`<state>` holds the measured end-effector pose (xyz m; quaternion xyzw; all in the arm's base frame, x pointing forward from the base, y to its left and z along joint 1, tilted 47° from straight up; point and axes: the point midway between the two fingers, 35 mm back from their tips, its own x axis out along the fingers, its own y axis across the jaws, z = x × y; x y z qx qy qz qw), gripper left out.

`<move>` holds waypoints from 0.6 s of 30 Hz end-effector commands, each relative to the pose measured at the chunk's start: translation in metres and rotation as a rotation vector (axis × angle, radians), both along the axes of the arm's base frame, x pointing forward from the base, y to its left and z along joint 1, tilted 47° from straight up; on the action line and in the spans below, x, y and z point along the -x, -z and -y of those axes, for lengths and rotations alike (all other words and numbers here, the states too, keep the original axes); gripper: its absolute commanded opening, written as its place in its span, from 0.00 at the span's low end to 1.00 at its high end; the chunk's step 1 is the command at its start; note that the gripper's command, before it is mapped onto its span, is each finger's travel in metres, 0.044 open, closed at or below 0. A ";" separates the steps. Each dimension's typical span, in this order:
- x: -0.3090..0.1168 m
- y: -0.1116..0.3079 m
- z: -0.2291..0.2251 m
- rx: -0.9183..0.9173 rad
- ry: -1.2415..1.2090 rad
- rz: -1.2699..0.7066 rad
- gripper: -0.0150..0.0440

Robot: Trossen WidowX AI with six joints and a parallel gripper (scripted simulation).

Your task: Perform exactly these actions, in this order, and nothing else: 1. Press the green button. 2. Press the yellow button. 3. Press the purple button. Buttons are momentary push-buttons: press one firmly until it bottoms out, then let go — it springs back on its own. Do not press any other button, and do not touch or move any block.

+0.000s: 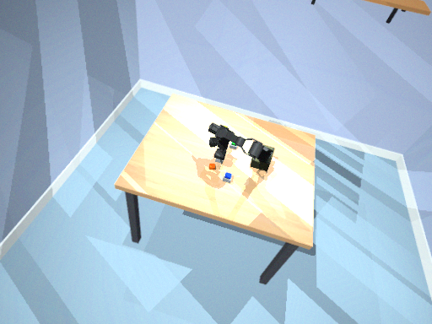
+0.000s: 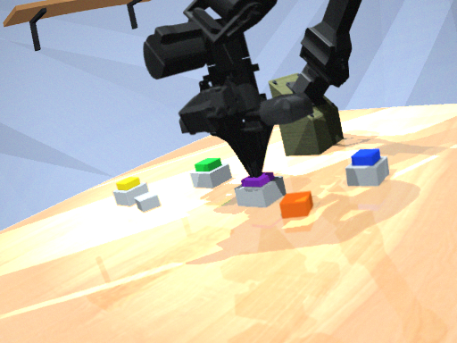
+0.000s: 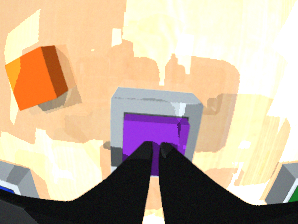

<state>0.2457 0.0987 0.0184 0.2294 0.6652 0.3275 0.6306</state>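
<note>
My gripper (image 2: 255, 175) (image 3: 155, 149) is shut and empty, pointing down with its tips on the purple button (image 2: 254, 180) (image 3: 145, 131). The purple cap sits low in its grey housing, lower than the other caps in the exterior view. The green button (image 2: 208, 164) (image 3: 295, 195) stands in its grey housing, its cap raised; it also shows in the top view (image 1: 234, 143), partly behind the arm. The yellow button (image 2: 128, 183) stands at the left in the exterior view, its cap raised. In the top view the arm mostly hides the yellow and purple buttons.
An orange block (image 1: 212, 166) (image 2: 295, 204) (image 3: 35, 78) lies close beside the purple button's housing. A light grey block (image 2: 147, 202) lies beside the yellow button. A blue button (image 1: 228, 175) (image 2: 366, 157) (image 3: 6, 190) stands on the other side, nearer the arm's base (image 2: 308, 129).
</note>
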 end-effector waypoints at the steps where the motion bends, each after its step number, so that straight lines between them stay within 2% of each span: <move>1: 0.002 0.002 -0.002 -0.004 0.002 -0.006 0.29; 18: 0.000 0.000 0.000 -0.001 0.001 -0.001 0.29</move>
